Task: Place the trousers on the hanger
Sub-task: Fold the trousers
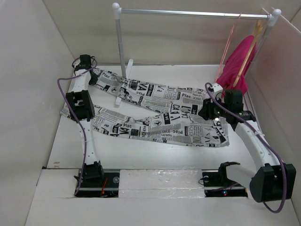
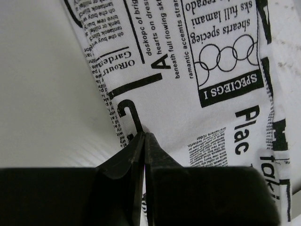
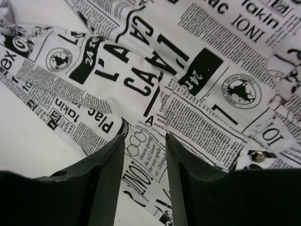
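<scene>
The trousers (image 1: 164, 113), white with black newspaper print, lie spread on the table, legs toward the left and waist at the right. My left gripper (image 1: 92, 76) is at the end of the far leg. In the left wrist view, the left gripper (image 2: 144, 135) has its jaws pressed together on the edge of the trousers (image 2: 202, 70). My right gripper (image 1: 208, 111) hovers over the waist end. In the right wrist view, this gripper (image 3: 145, 139) stands open with the trousers (image 3: 188, 70) lying flat under it. The hanger (image 1: 229, 44), thin salmon-pink wire, hangs from the rail at the back right.
A metal rail (image 1: 193, 13) spans the back on two posts; the left post (image 1: 120, 42) has its foot under the far trouser leg. A magenta garment (image 1: 237, 63) on a wooden hanger (image 1: 250, 44) hangs beside the wire hanger. White walls enclose the table (image 1: 141, 155).
</scene>
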Controlling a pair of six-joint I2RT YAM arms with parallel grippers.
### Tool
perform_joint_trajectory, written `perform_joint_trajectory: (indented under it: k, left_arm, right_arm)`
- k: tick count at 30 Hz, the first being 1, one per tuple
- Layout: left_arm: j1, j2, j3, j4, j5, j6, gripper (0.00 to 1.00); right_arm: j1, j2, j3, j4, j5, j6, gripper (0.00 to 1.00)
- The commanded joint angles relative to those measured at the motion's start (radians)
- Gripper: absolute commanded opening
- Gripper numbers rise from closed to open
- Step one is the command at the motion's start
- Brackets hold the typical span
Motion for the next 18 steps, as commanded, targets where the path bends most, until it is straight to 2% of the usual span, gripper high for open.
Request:
perform_joint_trajectory:
  k: [1, 6, 10, 14, 17, 18]
  left_arm:
    - [0.003, 0.009, -0.04, -0.169, -0.052, 0.077, 0.0]
    - [0.026, -0.094, -0.195, -0.192, -0.083, 0.119, 0.0]
    - [0.046, -0.196, -0.426, -0.126, -0.141, 0.157, 0.0]
    - [0.046, -0.247, -0.525, -0.117, -0.21, 0.163, 0.0]
    - [0.055, -0.307, -0.644, -0.089, -0.261, 0.165, 0.0]
    - [0.055, -0.341, -0.671, -0.085, -0.27, 0.159, 0.0]
  right_arm:
    - [-0.017, -0.054, 0.077, -0.008, -0.055, -0.003, 0.45]
    - [-0.05, -0.106, 0.104, -0.004, -0.08, 0.017, 0.45]
    - [-0.123, -0.118, 0.09, -0.076, -0.04, -0.002, 0.47]
    - [-0.186, -0.14, 0.032, -0.09, -0.028, -0.012, 0.49]
    - [-0.238, -0.175, -0.028, -0.105, 0.018, -0.015, 0.53]
    - [-0.238, -0.201, -0.054, -0.12, 0.064, -0.007, 0.57]
